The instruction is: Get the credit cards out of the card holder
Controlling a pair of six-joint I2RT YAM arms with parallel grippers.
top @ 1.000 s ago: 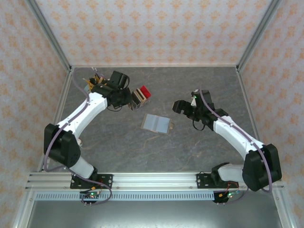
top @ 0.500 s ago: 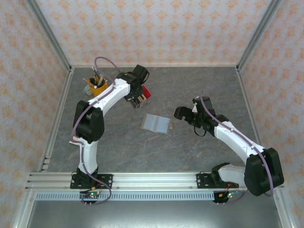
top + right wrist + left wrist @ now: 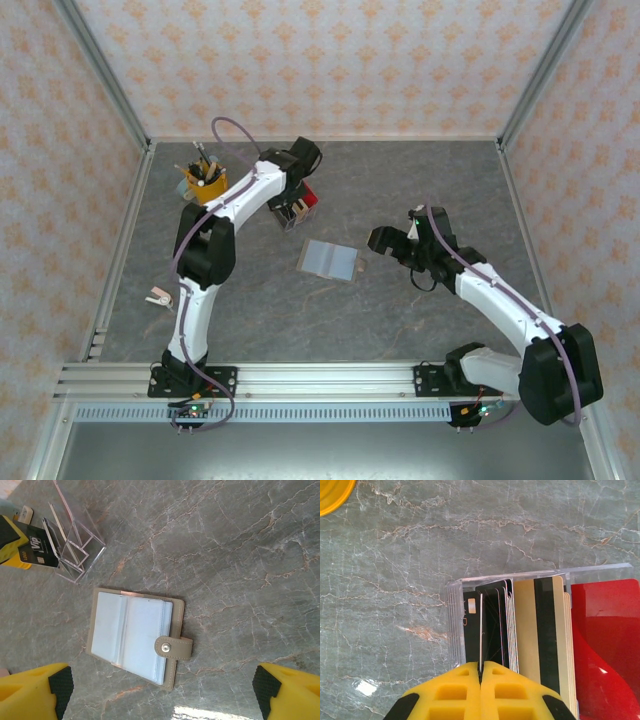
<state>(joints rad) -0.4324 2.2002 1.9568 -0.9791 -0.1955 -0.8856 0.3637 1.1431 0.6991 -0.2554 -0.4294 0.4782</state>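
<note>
The card holder (image 3: 330, 260) lies open on the table, tan outside and grey-blue inside, with a snap strap (image 3: 175, 647); its clear sleeves (image 3: 131, 632) look blank. My right gripper (image 3: 162, 697) hovers open just right of it (image 3: 382, 240), nothing between its fingers. My left gripper (image 3: 480, 666) is shut on a thin credit card (image 3: 480, 630) seen edge-on, standing in the clear rack (image 3: 454, 630). From the right wrist view that held card (image 3: 37, 554) is black with "Vip" print. More cards, black and beige with a dark stripe (image 3: 540, 630), stand in the rack (image 3: 297, 206).
A red slab (image 3: 605, 645) fills the rack's right end. A yellow cup (image 3: 205, 183) of pens stands at the back left. A small pale object (image 3: 158, 297) lies near the left edge. Frame posts and patterned walls bound the table.
The left arm swung its elbow in and brought its gripper from the rack's left side to over the rack. The right gripper drifted slightly toward the near side.
</note>
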